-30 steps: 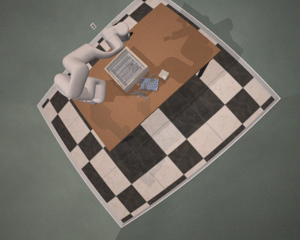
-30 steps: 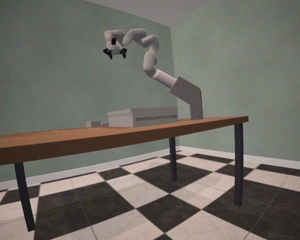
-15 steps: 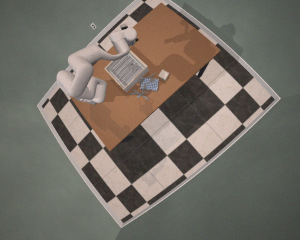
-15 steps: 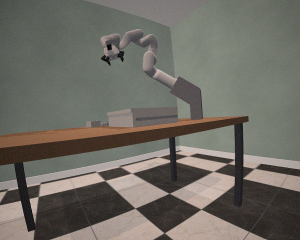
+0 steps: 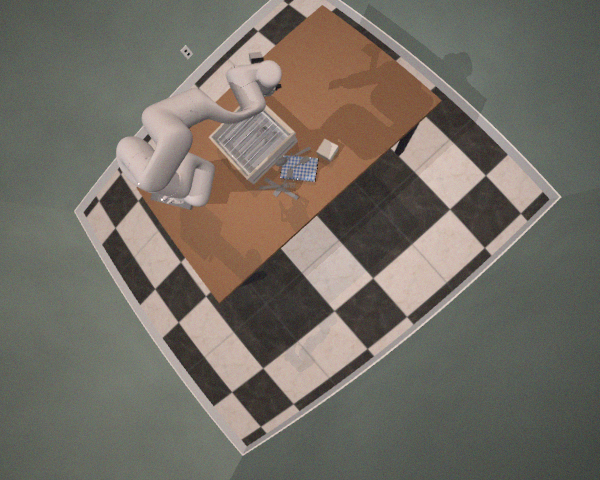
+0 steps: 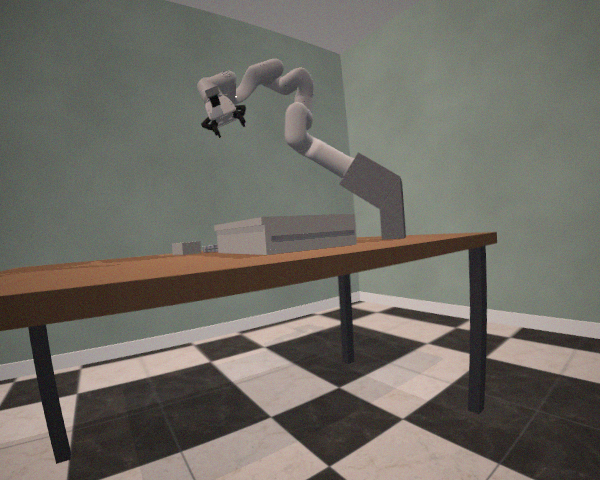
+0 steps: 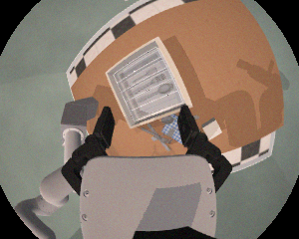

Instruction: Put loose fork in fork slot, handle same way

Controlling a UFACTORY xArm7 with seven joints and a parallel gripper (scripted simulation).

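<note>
One gripper point(image 6: 222, 122), fingers spread and empty, hung high above your tray point(image 5: 285, 138); you risked seizing the wrong utensil from the loose cutlery point(image 5: 282, 188) beside it.

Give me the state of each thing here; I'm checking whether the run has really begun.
hand: open, empty, high above the table.
tray: on the table, cutlery lying in its slots.
checked cloth: flat beside the tray.
loose cutlery: lying on the table, untouched.
</note>
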